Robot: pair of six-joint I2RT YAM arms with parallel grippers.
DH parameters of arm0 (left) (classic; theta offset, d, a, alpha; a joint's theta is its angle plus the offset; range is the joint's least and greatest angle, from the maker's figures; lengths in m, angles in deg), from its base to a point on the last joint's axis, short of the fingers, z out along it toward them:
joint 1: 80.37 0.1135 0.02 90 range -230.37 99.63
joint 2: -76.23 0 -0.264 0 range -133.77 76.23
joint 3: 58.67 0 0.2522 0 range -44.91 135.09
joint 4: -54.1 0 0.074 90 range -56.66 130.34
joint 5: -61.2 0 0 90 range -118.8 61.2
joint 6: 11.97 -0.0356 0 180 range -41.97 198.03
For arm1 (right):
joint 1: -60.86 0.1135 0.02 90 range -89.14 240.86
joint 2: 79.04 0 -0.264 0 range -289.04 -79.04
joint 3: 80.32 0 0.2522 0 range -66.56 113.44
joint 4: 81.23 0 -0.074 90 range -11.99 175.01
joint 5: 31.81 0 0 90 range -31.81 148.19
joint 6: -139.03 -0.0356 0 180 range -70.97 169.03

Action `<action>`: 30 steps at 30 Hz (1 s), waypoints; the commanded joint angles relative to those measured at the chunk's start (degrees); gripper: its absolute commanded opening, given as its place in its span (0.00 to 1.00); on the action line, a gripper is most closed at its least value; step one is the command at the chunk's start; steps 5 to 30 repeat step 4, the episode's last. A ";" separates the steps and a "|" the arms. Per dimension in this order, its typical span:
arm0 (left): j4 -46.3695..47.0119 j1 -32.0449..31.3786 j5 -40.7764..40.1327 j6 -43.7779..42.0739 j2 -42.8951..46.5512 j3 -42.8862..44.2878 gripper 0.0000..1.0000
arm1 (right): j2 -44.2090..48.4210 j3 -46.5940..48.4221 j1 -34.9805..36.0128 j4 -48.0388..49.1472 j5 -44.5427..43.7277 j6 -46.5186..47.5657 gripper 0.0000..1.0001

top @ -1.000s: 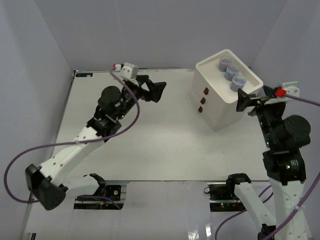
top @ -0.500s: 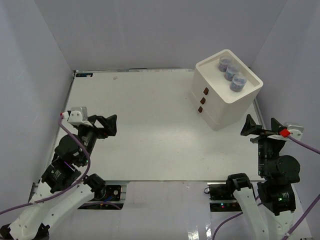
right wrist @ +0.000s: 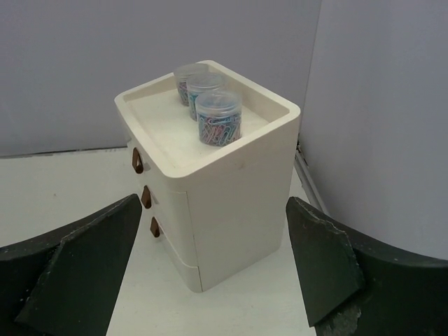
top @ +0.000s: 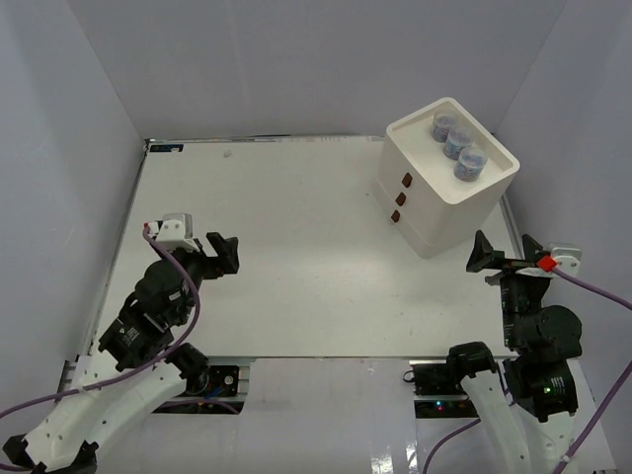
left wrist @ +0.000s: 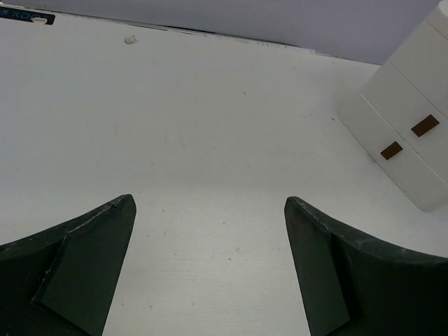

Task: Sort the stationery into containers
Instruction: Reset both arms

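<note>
The left claw hung high over the near left part of the table. Its two dark fingers were spread wide with nothing between them but bare white tabletop. Far ahead of it and a little to its left, a small speck lay near the back edge. A dark label sat at the far left corner beyond that.

Ahead of this claw and well off to its right stood the white drawer box, well apart from the fingers. Only two of its red-brown handles showed in the left wrist view.

From above, the white drawer box stood at the far right of the table, turned at an angle, with its three handles in a column on the face towards the table's middle. All three drawers sat pushed in flush. Three small round jars stood in a row in the recessed top tray.

The right claw hovered just on the near side of the box, raised off the table and pointing at it. Its fingers were also wide apart and held nothing. Straight ahead of it stood the box, near but not touching. The jars stood above and ahead of the fingertips, the closest one showing coloured paper clips inside. The handles lay ahead and to its left.
</note>
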 commanded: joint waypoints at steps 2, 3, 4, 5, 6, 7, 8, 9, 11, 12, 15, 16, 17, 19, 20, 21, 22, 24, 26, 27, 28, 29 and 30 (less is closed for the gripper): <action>0.67 0.09 0.28 0.90 0.13 -1.47 0.98 | 0.50 -0.43 0.52 3.55 -0.66 1.25 0.90; 0.76 0.17 0.37 0.99 0.05 -1.73 0.98 | 0.41 -0.43 0.44 3.72 -0.40 1.25 0.90; 0.85 0.09 0.81 1.25 -0.21 -1.82 0.98 | 0.06 -0.52 0.52 3.98 -0.14 1.16 0.90; 0.85 0.09 0.81 1.25 -0.21 -1.82 0.98 | 0.06 -0.52 0.52 3.98 -0.14 1.16 0.90; 0.85 0.09 0.81 1.25 -0.21 -1.82 0.98 | 0.06 -0.52 0.52 3.98 -0.14 1.16 0.90; 0.85 0.09 0.81 1.25 -0.21 -1.82 0.98 | 0.06 -0.52 0.52 3.98 -0.14 1.16 0.90; 0.85 0.09 0.81 1.25 -0.21 -1.82 0.98 | 0.06 -0.52 0.52 3.98 -0.14 1.16 0.90; 0.85 0.09 0.81 1.25 -0.21 -1.82 0.98 | 0.06 -0.52 0.52 3.98 -0.14 1.16 0.90; 0.85 0.09 0.81 1.25 -0.21 -1.82 0.98 | 0.06 -0.52 0.52 3.98 -0.14 1.16 0.90; 0.85 0.09 0.81 1.25 -0.21 -1.82 0.98 | 0.06 -0.52 0.52 3.98 -0.14 1.16 0.90; 0.85 0.09 0.81 1.25 -0.21 -1.82 0.98 | 0.06 -0.52 0.52 3.98 -0.14 1.16 0.90; 0.85 0.09 0.81 1.25 -0.21 -1.82 0.98 | 0.06 -0.52 0.52 3.98 -0.14 1.16 0.90; 0.85 0.09 0.81 1.25 -0.21 -1.82 0.98 | 0.06 -0.52 0.52 3.98 -0.14 1.16 0.90; 0.85 0.09 0.81 1.25 -0.21 -1.82 0.98 | 0.06 -0.52 0.52 3.98 -0.14 1.16 0.90; 0.85 0.09 0.81 1.25 -0.21 -1.82 0.98 | 0.06 -0.52 0.52 3.98 -0.14 1.16 0.90; 0.85 0.09 0.81 1.25 -0.21 -1.82 0.98 | 0.06 -0.52 0.52 3.98 -0.14 1.16 0.90; 0.85 0.09 0.81 1.25 -0.21 -1.82 0.98 | 0.06 -0.52 0.52 3.98 -0.14 1.16 0.90; 0.85 0.09 0.81 1.25 -0.21 -1.82 0.98 | 0.06 -0.52 0.52 3.98 -0.14 1.16 0.90; 0.85 0.09 0.81 1.25 -0.21 -1.82 0.98 | 0.06 -0.52 0.52 3.98 -0.14 1.16 0.90; 0.85 0.09 0.81 1.25 -0.21 -1.82 0.98 | 0.06 -0.52 0.52 3.98 -0.14 1.16 0.90; 0.85 0.09 0.81 1.25 -0.21 -1.82 0.98 | 0.06 -0.52 0.52 3.98 -0.14 1.16 0.90; 0.85 0.09 0.81 1.25 -0.21 -1.82 0.98 | 0.06 -0.52 0.52 3.98 -0.14 1.16 0.90; 0.85 0.09 0.81 1.25 -0.21 -1.82 0.98 | 0.06 -0.52 0.52 3.98 -0.14 1.16 0.90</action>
